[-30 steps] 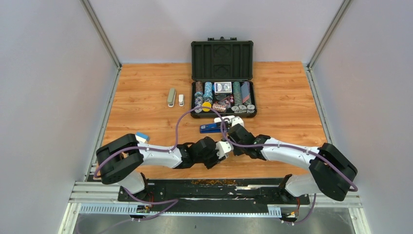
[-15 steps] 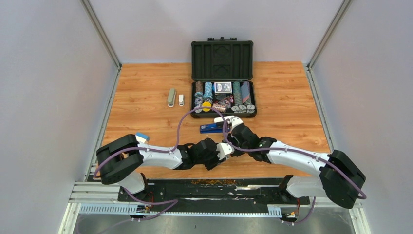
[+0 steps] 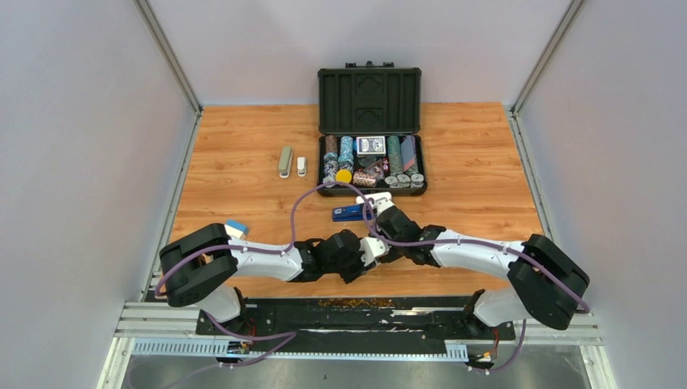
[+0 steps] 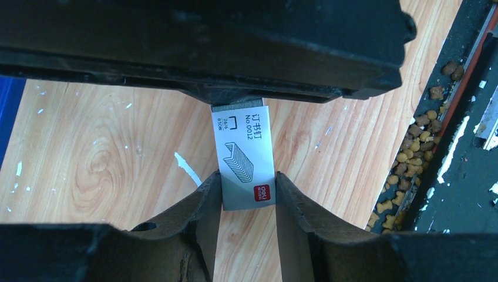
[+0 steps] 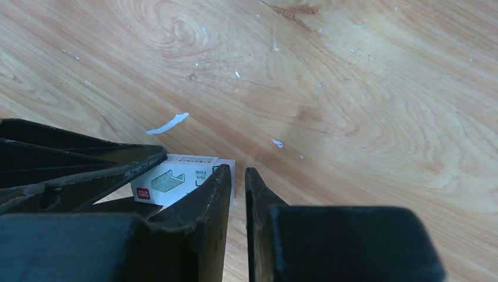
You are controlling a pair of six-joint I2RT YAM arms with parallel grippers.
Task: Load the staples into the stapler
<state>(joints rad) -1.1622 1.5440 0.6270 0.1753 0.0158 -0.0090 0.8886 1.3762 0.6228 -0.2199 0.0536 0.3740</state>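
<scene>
Left jaws clamping white box (image 4: 245,161), right jaws nearly closed

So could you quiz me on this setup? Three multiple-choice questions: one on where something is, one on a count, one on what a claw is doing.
1. Where is the blue stapler?
A. On the table, just in front of the open black case
B. Inside the case
C. Against the left wall

2. How many staplers are on the table?
A. One
B. Two
C. Three

3. What is the left gripper doing?
A. Hanging open, empty
B. Shut on the small white box
C. Shut on the blue stapler

Answers:
1. A, it lies on bare wood by the case's near edge.
2. C, counting the blue one, the grey-olive stapler and the white stapler.
3. B, its wrist view shows both fingers pressed against the box's sides.
</scene>
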